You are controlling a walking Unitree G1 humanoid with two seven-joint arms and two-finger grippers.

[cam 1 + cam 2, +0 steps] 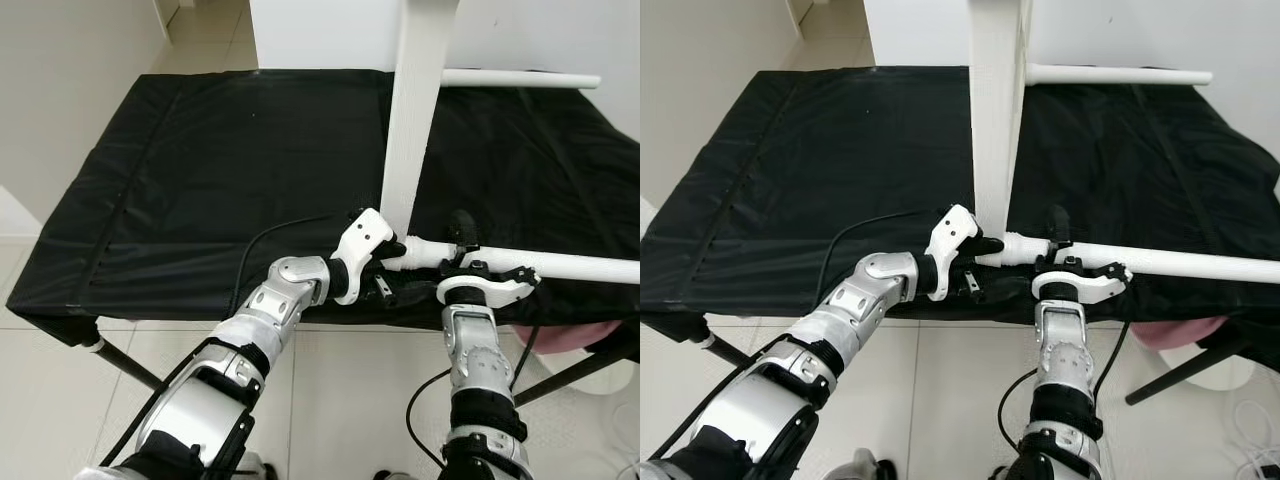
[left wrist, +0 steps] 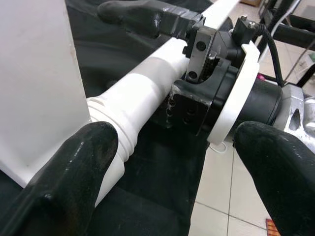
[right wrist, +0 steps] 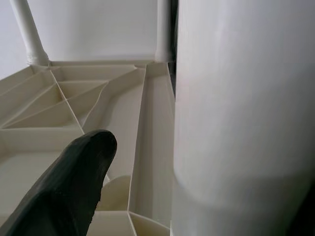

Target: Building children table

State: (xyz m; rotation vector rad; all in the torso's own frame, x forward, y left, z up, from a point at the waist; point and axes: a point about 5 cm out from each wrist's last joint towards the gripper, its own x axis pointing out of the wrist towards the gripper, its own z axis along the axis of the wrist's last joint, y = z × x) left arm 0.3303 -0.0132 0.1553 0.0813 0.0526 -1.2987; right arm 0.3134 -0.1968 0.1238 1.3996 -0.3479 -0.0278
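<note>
The right gripper (image 1: 462,243) is open at a white table leg (image 1: 560,265) that lies sideways along the near edge of a black-covered work table (image 1: 200,160). Just left of it, the left gripper (image 1: 388,262) sits at the leg's ribbed end, one fingertip (image 2: 83,162) against the collar; whether it grips is unclear. The white tabletop panel (image 1: 412,120) stands on edge there, its ribbed underside (image 3: 74,103) facing right. Another leg (image 1: 520,79) juts right at the far side.
</note>
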